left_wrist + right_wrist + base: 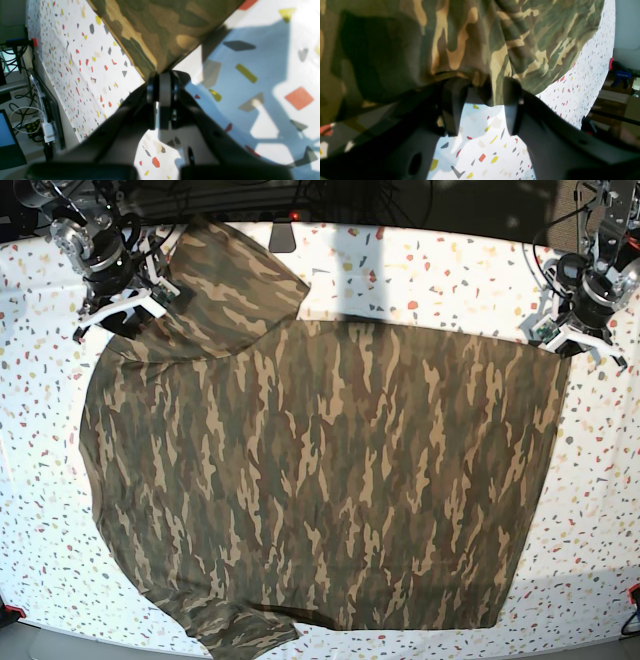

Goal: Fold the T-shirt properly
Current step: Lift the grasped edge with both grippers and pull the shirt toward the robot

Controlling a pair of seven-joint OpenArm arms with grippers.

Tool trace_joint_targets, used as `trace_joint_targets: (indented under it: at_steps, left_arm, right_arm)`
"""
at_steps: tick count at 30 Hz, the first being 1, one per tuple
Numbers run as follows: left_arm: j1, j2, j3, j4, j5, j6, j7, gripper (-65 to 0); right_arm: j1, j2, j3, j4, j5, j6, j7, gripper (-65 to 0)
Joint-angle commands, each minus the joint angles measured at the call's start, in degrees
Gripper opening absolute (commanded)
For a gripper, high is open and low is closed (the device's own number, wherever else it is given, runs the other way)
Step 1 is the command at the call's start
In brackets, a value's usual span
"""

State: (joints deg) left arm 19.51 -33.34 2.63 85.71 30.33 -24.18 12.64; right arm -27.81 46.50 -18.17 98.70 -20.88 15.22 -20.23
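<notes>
The shirt (320, 480) lies spread across the tabletop (440, 270), filling mid-frame; soft, light cloth, likely best taken at corners. Left claw (161, 75) is clenched on its upper-right corner; right claw (480, 100) gapes around the upper-left sleeve edge.

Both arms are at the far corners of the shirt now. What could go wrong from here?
1. The right tool stands open around a bunched fold of the T-shirt; closing now may catch several layers or slip off.
2. The left tool pinches only the very tip of a corner, which could pull free under tension.
3. A lift with one side ungripped would probably skew the cloth across the table.
</notes>
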Motion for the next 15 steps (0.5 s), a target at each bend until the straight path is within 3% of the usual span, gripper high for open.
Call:
trace_joint_targets:
  at_steps: [1, 8, 11, 15]
  left_arm:
    - [0.5, -0.8, -0.2, -0.5, 0.6, -2.0, 4.1, -65.0]
    - [0.5, -0.8, -0.2, -0.5, -3.0, -2.0, 4.1, -65.0]
    - [0.5, -0.8, -0.2, -0.5, -5.5, -2.0, 4.9, -65.0]
    - [0.5, -0.8, -0.2, -0.5, -8.5, -1.7, 7.7, -65.0]
  right_arm:
    - [-0.3, 0.6, 0.0, 0.3, 1.7, 1.0, 0.1, -43.3]
    - [-0.1, 0.6, 0.0, 0.3, 9.2, 0.5, -2.6, -63.5]
    - [0.2, 0.6, 0.0, 0.3, 11.3, 0.0, -3.1, -65.0]
    - [0.2, 0.7, 0.0, 0.3, 13.6, -5.3, -2.6, -65.0]
